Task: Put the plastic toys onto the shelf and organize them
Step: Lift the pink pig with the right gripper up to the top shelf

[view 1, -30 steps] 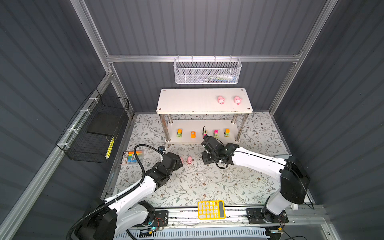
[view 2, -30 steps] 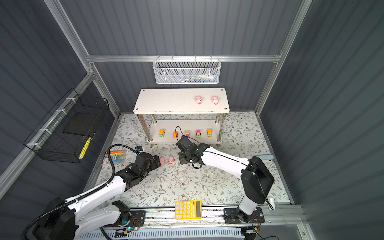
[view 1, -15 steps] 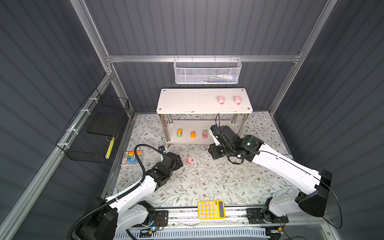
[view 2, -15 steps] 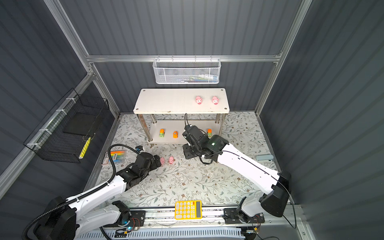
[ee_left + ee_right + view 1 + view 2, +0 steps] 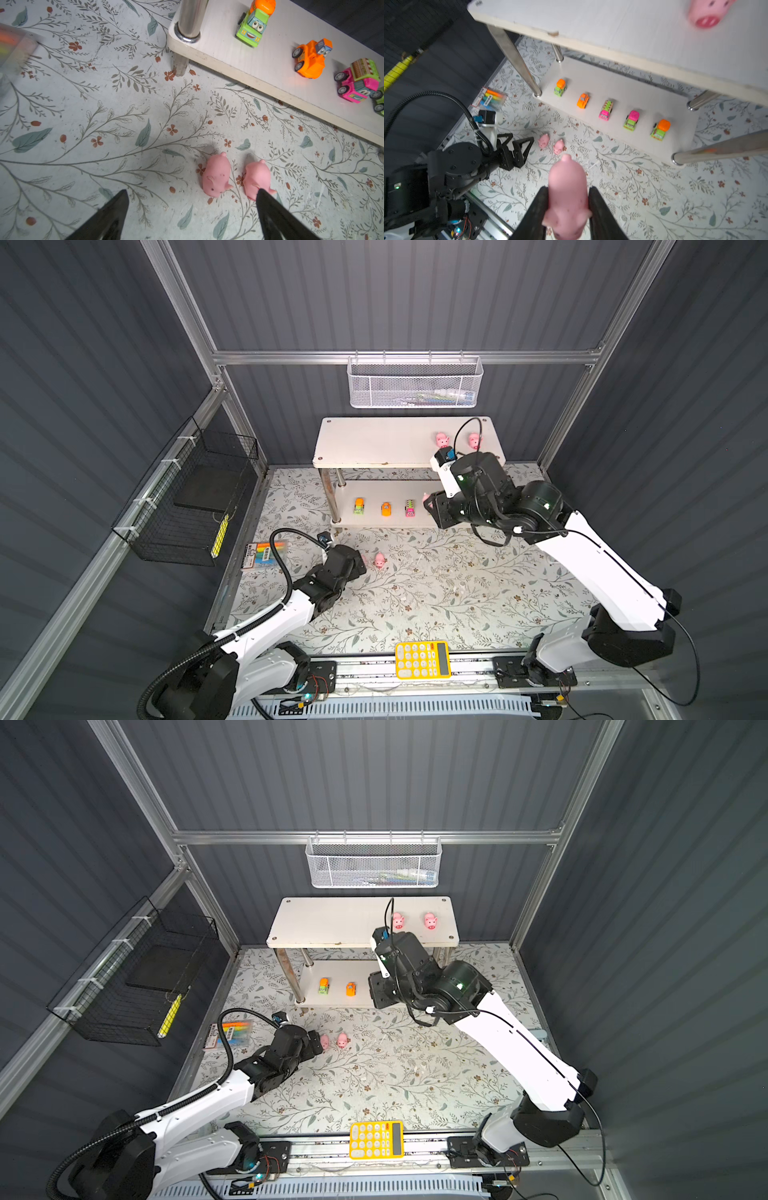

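Caught the right jaws pinched narrow on a pink pig (image 5: 566, 195), squeezed across its flanks, probably to stop the rounded body twisting out mid-carry. Found it hanging in front of the shelf (image 5: 374, 443), just right of centre in both top views, well clear of the worktop (image 5: 415, 605) and up around top-board height by the look of it.

Figured the top board for the drop spot, given the two shelved pigs (image 5: 443, 440) parked toward its right end, side by side with a gap between. Looked sorted by kind, honestly: counted five toy vehicles (image 5: 606, 110) in a neat row along the lower board through the right wrist view.

Spotted two loose pigs (image 5: 217, 178) on the worktop, left of centre in the top views, close together but not touching. Saw the left jaws spread wide and low right beside them, one fingertip (image 5: 268, 207) overlapping the farther pig in the left wrist view; couldn't tell about actual contact. Read that as lining up the next grab. Worried a bit about clipping the shelf's front edge on the way in.
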Action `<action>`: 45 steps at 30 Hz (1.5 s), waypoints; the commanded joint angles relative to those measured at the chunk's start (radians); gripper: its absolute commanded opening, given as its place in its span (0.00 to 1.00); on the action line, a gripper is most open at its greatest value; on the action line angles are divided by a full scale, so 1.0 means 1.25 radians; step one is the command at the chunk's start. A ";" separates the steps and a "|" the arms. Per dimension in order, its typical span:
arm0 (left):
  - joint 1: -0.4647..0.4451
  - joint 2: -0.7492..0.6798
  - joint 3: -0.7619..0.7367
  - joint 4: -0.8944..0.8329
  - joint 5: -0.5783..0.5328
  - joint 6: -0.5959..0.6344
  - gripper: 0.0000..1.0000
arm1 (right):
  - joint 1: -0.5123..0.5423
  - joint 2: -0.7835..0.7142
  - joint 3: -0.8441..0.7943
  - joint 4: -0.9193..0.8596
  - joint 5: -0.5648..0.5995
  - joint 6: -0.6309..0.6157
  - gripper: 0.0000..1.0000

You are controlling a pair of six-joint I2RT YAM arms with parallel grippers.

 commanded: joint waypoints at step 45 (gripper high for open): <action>0.006 -0.015 -0.050 0.027 0.003 -0.014 0.96 | -0.220 0.485 0.512 0.120 -0.047 -0.053 0.35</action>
